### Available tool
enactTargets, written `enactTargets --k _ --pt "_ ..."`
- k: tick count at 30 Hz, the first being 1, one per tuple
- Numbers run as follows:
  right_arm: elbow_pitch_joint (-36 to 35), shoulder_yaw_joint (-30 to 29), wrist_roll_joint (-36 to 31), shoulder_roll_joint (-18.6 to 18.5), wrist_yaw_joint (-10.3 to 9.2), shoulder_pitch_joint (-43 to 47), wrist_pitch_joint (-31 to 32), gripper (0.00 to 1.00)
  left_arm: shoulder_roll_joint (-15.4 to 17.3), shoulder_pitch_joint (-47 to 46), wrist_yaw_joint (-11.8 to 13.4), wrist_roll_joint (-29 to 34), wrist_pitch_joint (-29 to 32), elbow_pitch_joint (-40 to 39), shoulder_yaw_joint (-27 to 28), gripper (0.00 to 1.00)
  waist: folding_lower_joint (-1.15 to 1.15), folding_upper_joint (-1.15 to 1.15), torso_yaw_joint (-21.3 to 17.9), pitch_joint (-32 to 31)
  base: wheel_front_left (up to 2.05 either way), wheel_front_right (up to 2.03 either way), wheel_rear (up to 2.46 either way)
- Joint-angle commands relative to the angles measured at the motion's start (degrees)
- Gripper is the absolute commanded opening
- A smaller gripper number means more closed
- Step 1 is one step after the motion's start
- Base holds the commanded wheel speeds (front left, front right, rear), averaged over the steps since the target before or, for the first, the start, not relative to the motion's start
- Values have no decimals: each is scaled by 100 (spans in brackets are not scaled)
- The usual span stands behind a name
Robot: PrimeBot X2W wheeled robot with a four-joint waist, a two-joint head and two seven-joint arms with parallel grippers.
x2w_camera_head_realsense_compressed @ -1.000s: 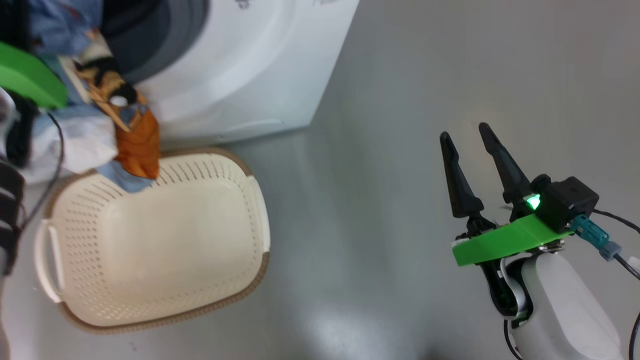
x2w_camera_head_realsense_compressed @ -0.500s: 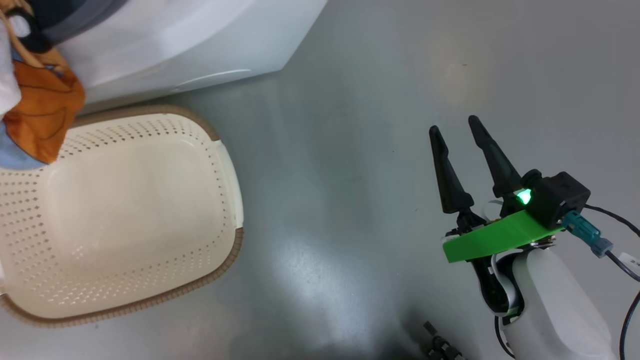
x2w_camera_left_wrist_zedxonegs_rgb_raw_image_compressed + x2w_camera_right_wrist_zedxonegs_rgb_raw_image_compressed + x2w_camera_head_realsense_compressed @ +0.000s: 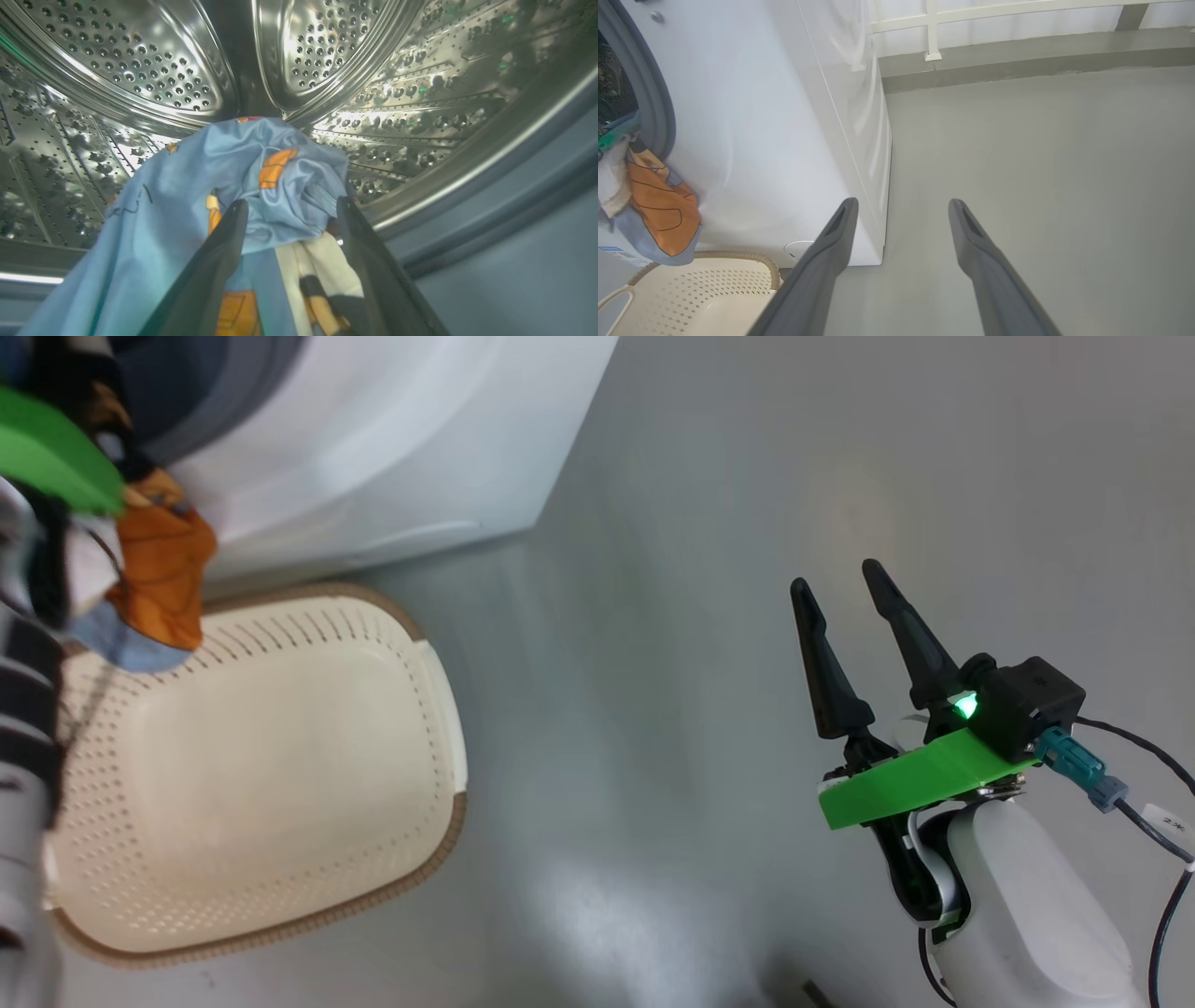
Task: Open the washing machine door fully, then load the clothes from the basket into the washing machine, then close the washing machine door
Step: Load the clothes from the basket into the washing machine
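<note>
left claw (image 3: 292,203) spread in washing machine (image 3: 140,70), around clothes (image 3: 187,200)

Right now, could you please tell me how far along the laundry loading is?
Done: the basket is empty, and the door must be open. In hand: the open left fingers sit inside the drum with the blue clothes bunched between them. Left: an orange-and-blue end hangs out over the washing machine's front above the basket and needs pushing in; then the door needs closing.
</note>
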Motion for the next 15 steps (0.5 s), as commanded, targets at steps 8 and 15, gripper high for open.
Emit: enactTargets --k 8,15 --pt "20 97 68 -32 42 114 -45 100 116 875 -98 20 -34 -608 213 100 1 0 299 -931 0 0 0" --pt "129 86 153 -112 42 199 -45 100 36 1586 -102 120 -35 -1161 465 100 1 0 498 -1447 0 0 0"
